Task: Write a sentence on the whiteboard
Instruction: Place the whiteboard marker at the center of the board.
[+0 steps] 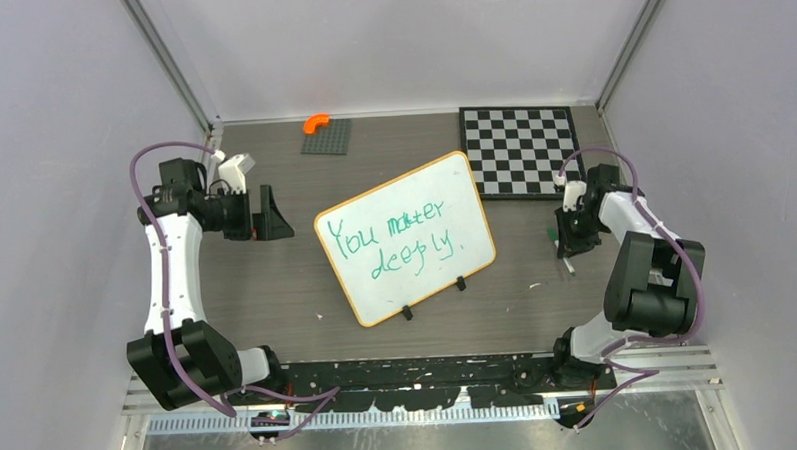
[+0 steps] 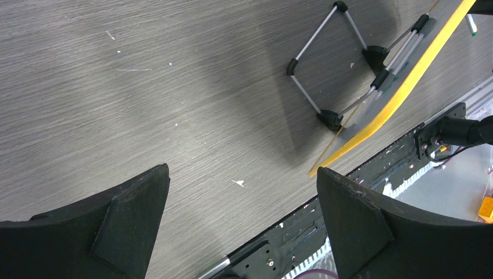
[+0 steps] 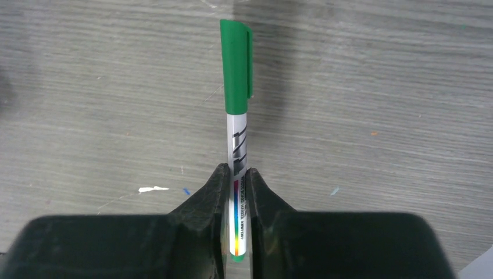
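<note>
Your right gripper pinches the capped green marker by its tail, cap pointing away. The whiteboard, bearing the sentence, stands mid-table at the marker's nine o'clock; your left gripper gapes empty at the board's nine o'clock.

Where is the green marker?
The green marker is capped in the right gripper, right of the whiteboard in the top view, below the chequered board.

Far right on the desk lies a chequered board; left of it, a grey plate with an orange piece.
</note>
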Action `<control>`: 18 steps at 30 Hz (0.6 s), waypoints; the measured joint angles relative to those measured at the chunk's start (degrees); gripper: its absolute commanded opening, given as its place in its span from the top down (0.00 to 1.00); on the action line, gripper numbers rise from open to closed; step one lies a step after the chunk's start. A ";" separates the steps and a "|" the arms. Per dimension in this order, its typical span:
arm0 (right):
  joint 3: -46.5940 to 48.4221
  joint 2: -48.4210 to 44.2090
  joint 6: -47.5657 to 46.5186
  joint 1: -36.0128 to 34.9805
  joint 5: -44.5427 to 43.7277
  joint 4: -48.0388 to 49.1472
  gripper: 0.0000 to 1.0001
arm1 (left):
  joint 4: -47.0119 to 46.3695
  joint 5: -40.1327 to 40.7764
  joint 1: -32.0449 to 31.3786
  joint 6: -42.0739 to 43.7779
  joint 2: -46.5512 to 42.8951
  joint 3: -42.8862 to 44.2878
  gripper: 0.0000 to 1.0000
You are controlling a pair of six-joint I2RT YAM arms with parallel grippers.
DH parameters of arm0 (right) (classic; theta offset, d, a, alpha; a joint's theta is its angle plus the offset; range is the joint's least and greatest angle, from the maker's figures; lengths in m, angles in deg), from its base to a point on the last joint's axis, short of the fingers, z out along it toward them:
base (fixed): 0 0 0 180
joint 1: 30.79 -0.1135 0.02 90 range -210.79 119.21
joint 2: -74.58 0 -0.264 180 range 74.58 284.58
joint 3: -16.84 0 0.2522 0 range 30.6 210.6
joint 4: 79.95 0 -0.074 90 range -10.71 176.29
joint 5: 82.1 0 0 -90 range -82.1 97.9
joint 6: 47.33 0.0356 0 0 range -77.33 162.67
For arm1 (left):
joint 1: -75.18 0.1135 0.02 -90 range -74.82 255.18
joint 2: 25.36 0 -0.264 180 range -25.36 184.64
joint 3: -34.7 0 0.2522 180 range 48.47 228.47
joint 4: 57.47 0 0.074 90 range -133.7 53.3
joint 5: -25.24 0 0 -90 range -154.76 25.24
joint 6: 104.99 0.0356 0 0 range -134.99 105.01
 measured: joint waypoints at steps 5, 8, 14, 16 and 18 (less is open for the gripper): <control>0.00 3.30 0.22 0.00 -0.90 2.01 0.65 | -0.07 0.00 0.00 0.00 0.00 -0.09 0.00; 0.00 3.87 0.24 0.00 -0.85 2.21 0.57 | -0.07 0.13 0.00 -0.02 0.07 -0.24 0.00; 1.97 3.85 0.15 0.00 -0.15 0.33 0.46 | 0.26 0.68 0.00 -0.31 1.53 0.15 0.00; 3.61 3.61 0.20 0.00 0.48 -1.07 0.36 | 0.22 1.11 0.00 -1.09 1.97 0.50 0.00; 5.99 2.58 0.46 0.02 1.53 -2.73 0.28 | 0.07 2.05 0.00 -1.90 2.01 0.87 0.00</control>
